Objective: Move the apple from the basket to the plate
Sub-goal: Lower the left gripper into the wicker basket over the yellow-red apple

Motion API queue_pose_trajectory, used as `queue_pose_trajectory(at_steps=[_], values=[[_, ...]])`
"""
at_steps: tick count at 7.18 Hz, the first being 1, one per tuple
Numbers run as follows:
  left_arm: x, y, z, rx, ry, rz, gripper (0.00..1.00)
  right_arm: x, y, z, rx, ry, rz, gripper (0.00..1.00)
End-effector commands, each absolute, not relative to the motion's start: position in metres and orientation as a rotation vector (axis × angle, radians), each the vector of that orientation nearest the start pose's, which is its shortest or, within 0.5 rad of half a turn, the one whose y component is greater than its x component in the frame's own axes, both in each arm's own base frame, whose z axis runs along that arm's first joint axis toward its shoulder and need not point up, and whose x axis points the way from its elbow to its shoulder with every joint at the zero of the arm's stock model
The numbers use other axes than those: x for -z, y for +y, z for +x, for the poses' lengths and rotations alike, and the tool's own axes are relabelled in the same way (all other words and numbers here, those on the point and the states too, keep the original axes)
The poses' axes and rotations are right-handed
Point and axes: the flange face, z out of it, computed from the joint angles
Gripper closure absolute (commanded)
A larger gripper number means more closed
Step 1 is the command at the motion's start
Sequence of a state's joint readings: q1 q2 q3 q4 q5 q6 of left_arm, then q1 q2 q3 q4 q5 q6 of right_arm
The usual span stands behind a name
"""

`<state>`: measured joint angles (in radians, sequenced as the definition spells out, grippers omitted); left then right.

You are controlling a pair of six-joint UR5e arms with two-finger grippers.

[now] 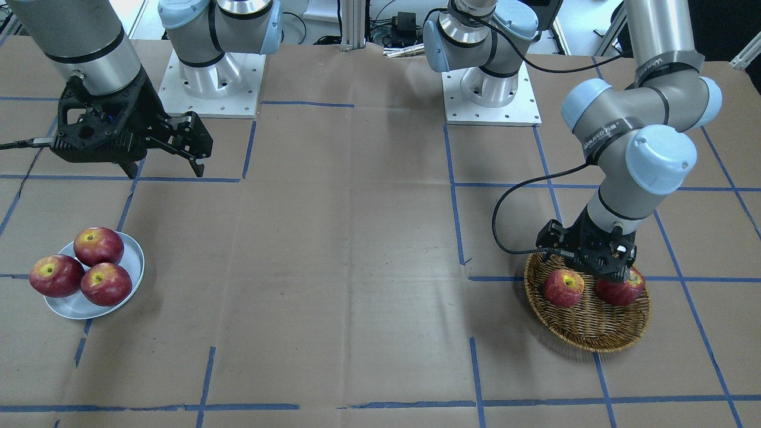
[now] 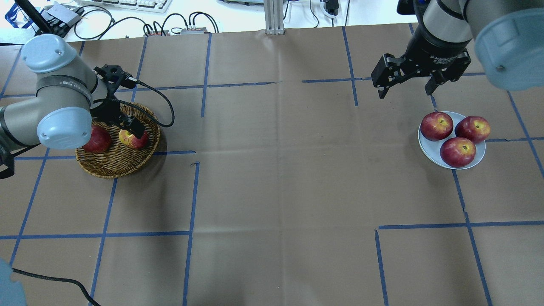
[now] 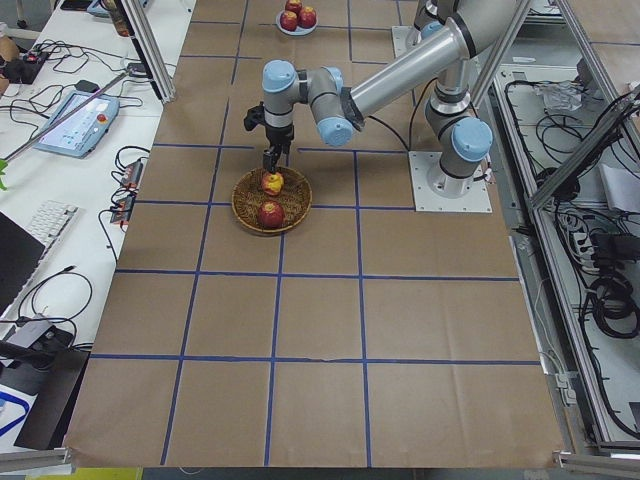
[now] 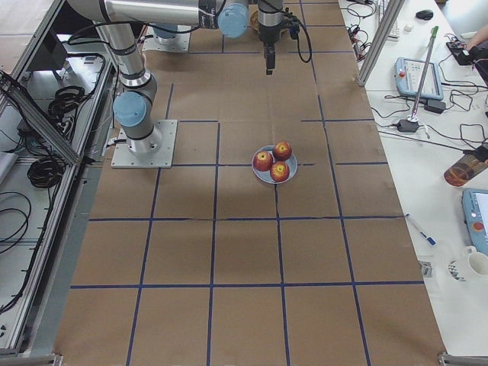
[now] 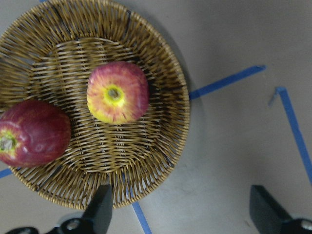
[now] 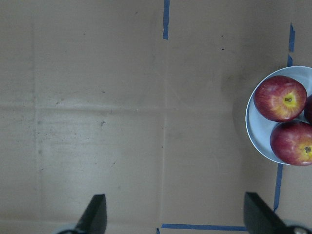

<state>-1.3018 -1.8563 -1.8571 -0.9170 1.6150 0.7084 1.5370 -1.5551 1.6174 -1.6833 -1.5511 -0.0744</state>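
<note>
The apple [image 5: 117, 92], light red with a yellow patch round the stem, lies in the wicker basket [image 5: 146, 146] beside a darker red apple [image 5: 31, 134]. From the front the apple [image 1: 563, 288] lies in the left half of the basket [image 1: 588, 324]. My left gripper [image 2: 127, 123] hangs open and empty just above the basket [image 2: 114, 163]. In its wrist view the apple sits off-centre, away from the fingers [image 5: 100, 209]. The pale plate [image 2: 426, 146] holds three red apples. My right gripper [image 2: 406, 87] is open and empty, raised above the table beyond the plate.
Brown paper with blue tape lines covers the table. The plate [image 1: 134, 261] and basket sit at opposite ends, with bare paper between them. The arm bases [image 1: 211, 89] stand on white plates at the robot's edge. A black cable [image 1: 505, 208] loops beside the left wrist.
</note>
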Motion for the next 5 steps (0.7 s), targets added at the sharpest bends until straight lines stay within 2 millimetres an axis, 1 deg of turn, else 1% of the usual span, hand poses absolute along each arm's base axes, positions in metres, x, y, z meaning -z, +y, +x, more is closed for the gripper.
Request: queue_pose_trajectory(at_steps=[1,2,3,4,5], values=[[-0.238,-0.597,0.031,0.042,2.978,0.751,0.01,-0.471,-0.507,0.118,0.09,3.123,-0.066,0.0],[-0.23,-0.602,0.033,0.024,2.96,0.821,0.01,-0.471,-0.507,0.118,0.09,3.123,-0.066,0.0],[-0.227,-0.603,0.033,0.015,2.959,0.836,0.01,-0.472,-0.507,0.118,0.095,3.123,-0.066,0.0],[-0.22,-0.605,0.034,-0.001,2.958,0.856,0.01,-0.472,-0.507,0.118,0.093,3.123,-0.066,0.0],[-0.206,-0.603,0.033,-0.034,2.969,0.87,0.01,-0.472,-0.507,0.118,0.095,3.124,-0.066,0.0]])
